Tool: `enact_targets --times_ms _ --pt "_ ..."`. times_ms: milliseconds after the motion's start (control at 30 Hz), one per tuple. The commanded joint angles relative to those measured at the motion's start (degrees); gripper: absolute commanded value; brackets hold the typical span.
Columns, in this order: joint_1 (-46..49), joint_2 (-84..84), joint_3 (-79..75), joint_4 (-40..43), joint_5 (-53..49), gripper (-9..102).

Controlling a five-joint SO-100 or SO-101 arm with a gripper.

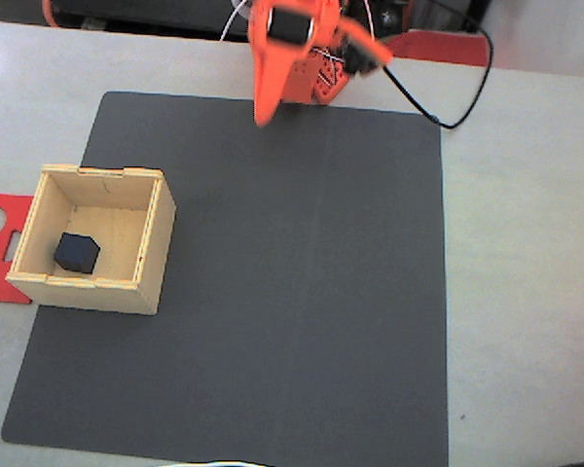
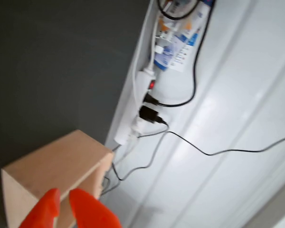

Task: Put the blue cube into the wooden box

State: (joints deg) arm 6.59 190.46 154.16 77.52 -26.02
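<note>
The blue cube (image 1: pixel 77 252) lies inside the wooden box (image 1: pixel 152 249), toward its lower-left corner in the fixed view. The box stands on the left part of the dark mat. My orange gripper (image 1: pixel 263 117) hovers at the mat's top edge, far from the box, with nothing in it. In the wrist view its two orange fingertips (image 2: pixel 62 205) sit almost together at the bottom edge, with an outer wall of the wooden box (image 2: pixel 57 164) behind them. The cube is hidden in that view.
The dark mat (image 1: pixel 302 292) covers most of the pale table. A flat red plate (image 1: pixel 0 243) pokes out from under the box's left side. A black cable (image 1: pixel 457 97) loops at the top right. The wrist view shows a power strip with plugs (image 2: pixel 147 90) on the white surface.
</note>
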Motion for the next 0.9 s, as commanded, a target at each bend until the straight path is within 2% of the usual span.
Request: enact_targets --times_ms 0,400,867 --pt "-0.18 0.88 6.24 -2.11 2.29 0" --pt "1.05 0.88 17.67 -4.92 8.88 0" --pt "-0.09 0.88 17.67 -4.57 8.61 0"
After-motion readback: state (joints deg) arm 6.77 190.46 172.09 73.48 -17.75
